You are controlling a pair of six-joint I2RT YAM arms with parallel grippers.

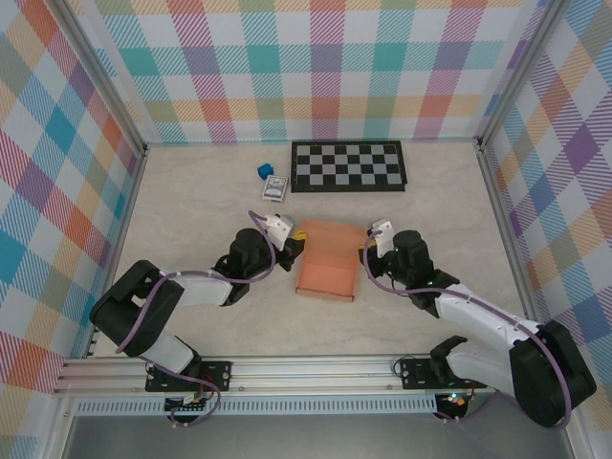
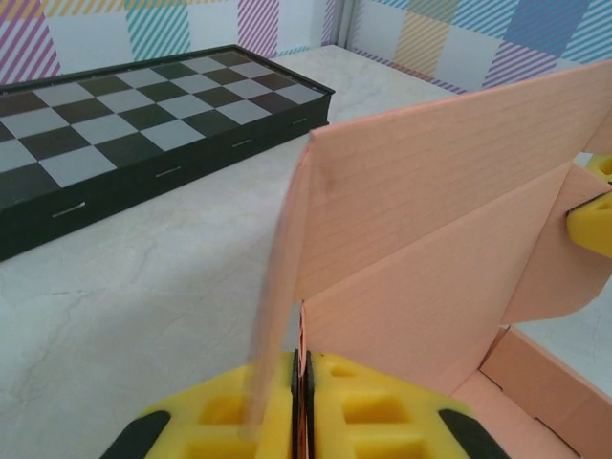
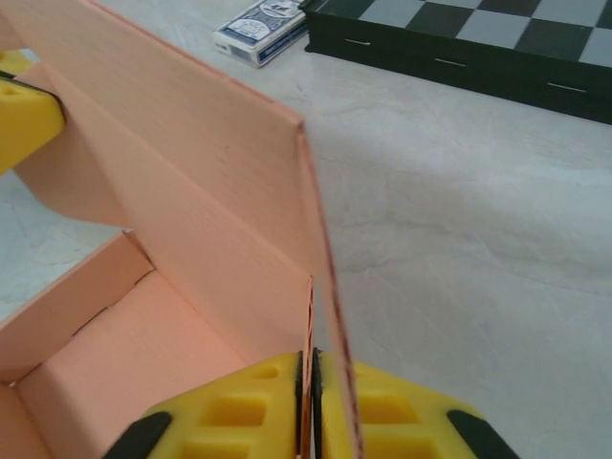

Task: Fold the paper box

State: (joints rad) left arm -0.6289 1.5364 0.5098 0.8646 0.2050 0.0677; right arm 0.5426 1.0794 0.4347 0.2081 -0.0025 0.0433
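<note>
Left gripper [image 2: 301,406] and right gripper [image 3: 311,406] clenched on opposite walls.
The salmon-orange thin cardboard paper box [image 1: 328,258] is held between them, mid-way across the pale table [image 1: 191,191]; base and walls are raised, and the tall upright panel is judged still unfolded.

On my feed I see a plain salmon-orange paper box [image 1: 327,260], yellow fingertips [image 2: 363,411] with black trim, black-and-grey checked board [image 1: 348,164], blue cube [image 1: 264,171], blue-and-white card pack [image 1: 275,189], cream marbled table [image 1: 191,201], pastel plaid walls [image 1: 325,67]
</note>
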